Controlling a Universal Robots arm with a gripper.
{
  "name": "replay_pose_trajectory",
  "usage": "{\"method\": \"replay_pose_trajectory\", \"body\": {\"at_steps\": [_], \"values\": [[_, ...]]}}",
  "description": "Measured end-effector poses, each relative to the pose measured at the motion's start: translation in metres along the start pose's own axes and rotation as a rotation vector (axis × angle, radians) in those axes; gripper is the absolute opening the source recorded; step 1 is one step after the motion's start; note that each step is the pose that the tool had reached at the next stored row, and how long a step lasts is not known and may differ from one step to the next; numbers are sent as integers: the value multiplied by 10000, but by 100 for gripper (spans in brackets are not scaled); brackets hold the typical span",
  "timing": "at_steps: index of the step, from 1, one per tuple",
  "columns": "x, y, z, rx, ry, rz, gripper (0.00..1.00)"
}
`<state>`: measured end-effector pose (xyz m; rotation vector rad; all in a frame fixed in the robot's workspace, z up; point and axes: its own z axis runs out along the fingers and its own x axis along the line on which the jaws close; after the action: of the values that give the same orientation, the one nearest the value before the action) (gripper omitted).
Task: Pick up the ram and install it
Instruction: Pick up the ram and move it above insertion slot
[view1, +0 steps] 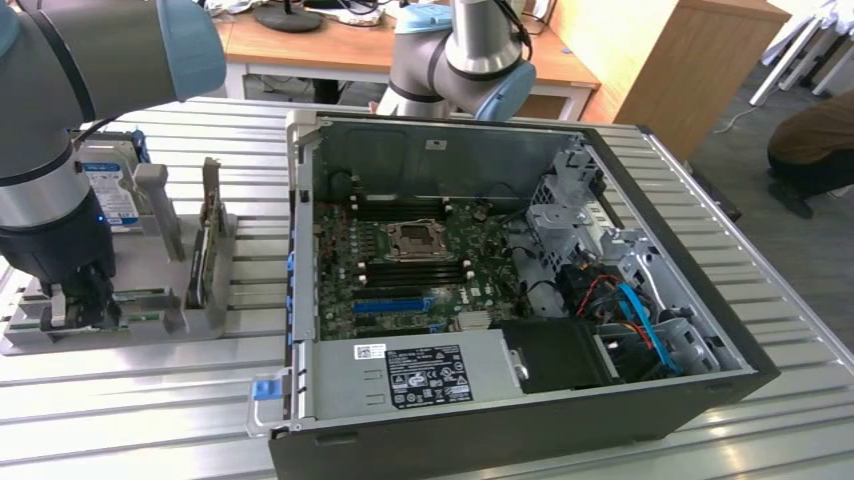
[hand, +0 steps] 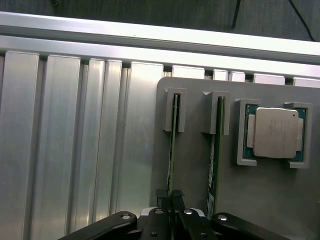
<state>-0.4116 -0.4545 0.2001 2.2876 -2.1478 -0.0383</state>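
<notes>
Looking from the exterior view, we see the fingers (view1: 96, 300) down in the grey holder (view1: 207, 318) on the bench (view1: 134, 400). At the wrist view, they seem pinched closed on the ram (hand: 173, 145), standing edgewise in its holder slot.

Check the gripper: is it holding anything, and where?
Yes, the ram. The gripper straddles the top edge of the ram, which stands in its holder, not lifted. Whether the grip is firm isn't clear.
</notes>
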Motion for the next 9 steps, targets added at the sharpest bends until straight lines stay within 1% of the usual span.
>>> {"method": "replay_pose_trajectory", "body": {"at_steps": [1,2,9], "values": [[0,0,0,0,0,0,14],[0,0,0,-1,0,-1,12],[0,0,0,0,0,-1,12]]}}
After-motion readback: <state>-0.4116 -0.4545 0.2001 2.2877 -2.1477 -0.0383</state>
